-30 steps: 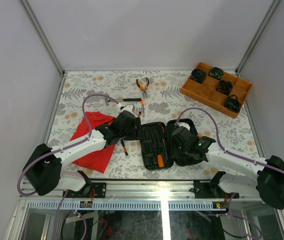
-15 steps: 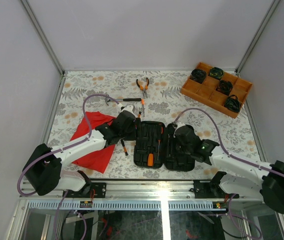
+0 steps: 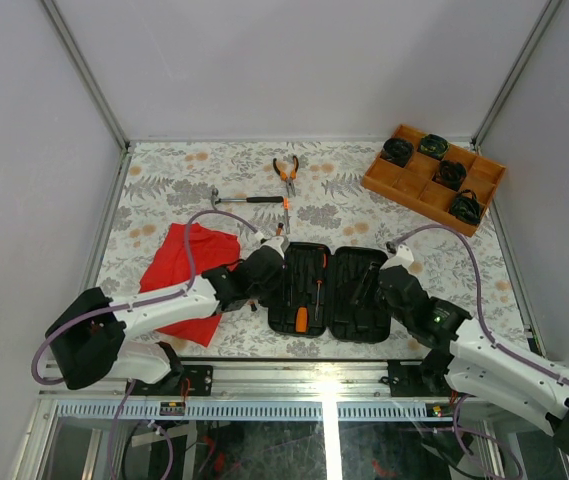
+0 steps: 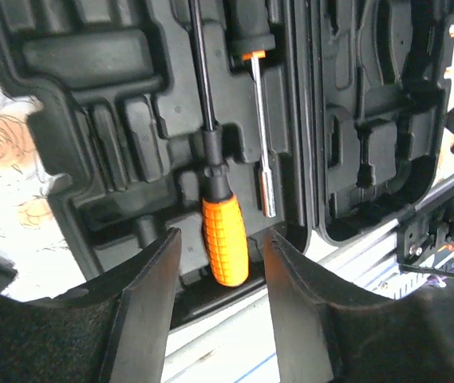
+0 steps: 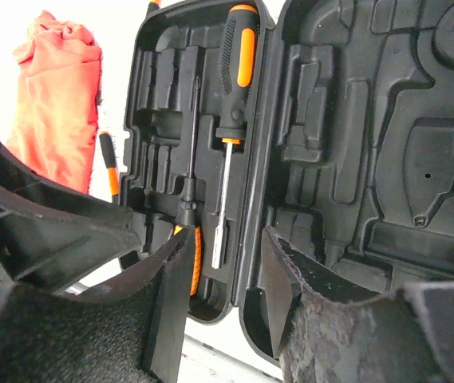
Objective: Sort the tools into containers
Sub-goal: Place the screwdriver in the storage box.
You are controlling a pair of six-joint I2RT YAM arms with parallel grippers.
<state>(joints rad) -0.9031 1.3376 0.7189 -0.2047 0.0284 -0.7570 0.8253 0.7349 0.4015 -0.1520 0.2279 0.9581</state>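
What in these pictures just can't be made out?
- Black round items in the orange tray: top view, too small to identify.
- Loose screwdriver beside the tool case: right wrist view, lower end behind the left gripper.
- Red cloth: top view, near part under the left arm.

Matt plastic case (image 3: 359, 315), ribbed screwdriver handle (image 4: 225, 239), red cloth (image 3: 189, 255)

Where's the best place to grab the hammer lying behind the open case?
Probably mid-handle on the hammer, straight down from above, jaws across its narrow width: it lies flat and crosswise, head to the left.
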